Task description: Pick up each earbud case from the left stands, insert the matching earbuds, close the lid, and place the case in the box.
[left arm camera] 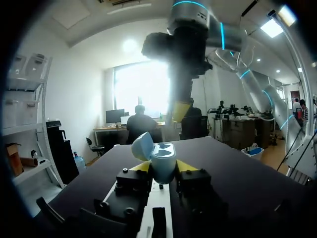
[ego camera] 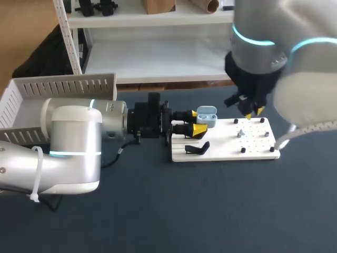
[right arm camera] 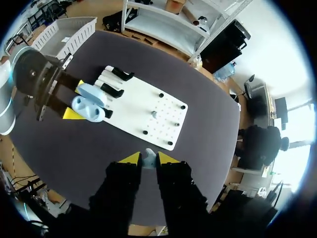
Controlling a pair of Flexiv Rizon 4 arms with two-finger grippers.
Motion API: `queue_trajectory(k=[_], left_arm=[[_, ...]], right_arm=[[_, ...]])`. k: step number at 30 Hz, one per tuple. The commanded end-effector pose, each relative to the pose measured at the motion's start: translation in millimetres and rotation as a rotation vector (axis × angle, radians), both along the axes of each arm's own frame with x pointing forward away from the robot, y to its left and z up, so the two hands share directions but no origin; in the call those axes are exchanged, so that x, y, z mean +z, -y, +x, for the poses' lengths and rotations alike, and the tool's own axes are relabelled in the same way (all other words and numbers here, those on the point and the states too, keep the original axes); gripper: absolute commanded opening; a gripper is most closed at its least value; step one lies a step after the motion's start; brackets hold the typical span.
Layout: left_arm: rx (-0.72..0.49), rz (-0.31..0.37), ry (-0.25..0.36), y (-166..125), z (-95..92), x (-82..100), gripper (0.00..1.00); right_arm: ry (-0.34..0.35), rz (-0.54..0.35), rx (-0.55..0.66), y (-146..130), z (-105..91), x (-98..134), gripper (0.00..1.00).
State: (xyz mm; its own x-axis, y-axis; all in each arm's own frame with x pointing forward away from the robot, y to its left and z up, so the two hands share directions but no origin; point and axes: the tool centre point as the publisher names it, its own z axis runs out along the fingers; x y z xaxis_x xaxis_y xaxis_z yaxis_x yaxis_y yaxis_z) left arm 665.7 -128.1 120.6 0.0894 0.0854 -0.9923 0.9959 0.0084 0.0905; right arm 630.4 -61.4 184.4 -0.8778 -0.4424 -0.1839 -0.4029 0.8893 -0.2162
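1. The left hand [ego camera: 199, 121] is clamped on the pale blue earbud case [ego camera: 207, 116], with one finger on each side. It holds the case over the stand end of the white board [ego camera: 258, 145].
2. The right hand [ego camera: 254, 111], well apart above the board, pinches a tiny earbud [right arm camera: 149, 159].
3. The case looks light, hard, glossy and likely slippery. It is best gripped on the body, below the hinge.
4. The lid stands open with the cavity facing up. The long axis seems to run along the fingers.

Open bench [ego camera: 210, 211] lies before the white board [ego camera: 224, 151]. Black stands [right arm camera: 121, 74] and the left tool [ego camera: 197, 121] crowd its left end.
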Motion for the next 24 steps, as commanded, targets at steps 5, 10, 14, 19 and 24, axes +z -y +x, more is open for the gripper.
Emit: queue_trajectory(k=[5,10,14,19,24], left_arm=[[0.003,-0.004,0.002,0,-0.2,-0.8,0.0],[0.003,-0.004,0.002,0,-0.2,-0.8,0.0],[0.003,-0.004,0.002,0,-0.2,-0.8,0.0],[0.003,-0.004,0.002,0,-0.2,-0.8,0.0],[0.003,-0.004,0.002,0,-0.2,-0.8,0.0]], right_arm=[[-0.023,0.027,-0.028,-37,-11.8,11,0.0],[-0.023,0.027,-0.028,-37,-11.8,11,0.0],[-0.023,0.027,-0.028,-37,-11.8,11,0.0],[-0.023,0.027,-0.028,-37,-11.8,11,0.0],[-0.038,0.143,-0.296,-58,-2.3,16,0.0]])
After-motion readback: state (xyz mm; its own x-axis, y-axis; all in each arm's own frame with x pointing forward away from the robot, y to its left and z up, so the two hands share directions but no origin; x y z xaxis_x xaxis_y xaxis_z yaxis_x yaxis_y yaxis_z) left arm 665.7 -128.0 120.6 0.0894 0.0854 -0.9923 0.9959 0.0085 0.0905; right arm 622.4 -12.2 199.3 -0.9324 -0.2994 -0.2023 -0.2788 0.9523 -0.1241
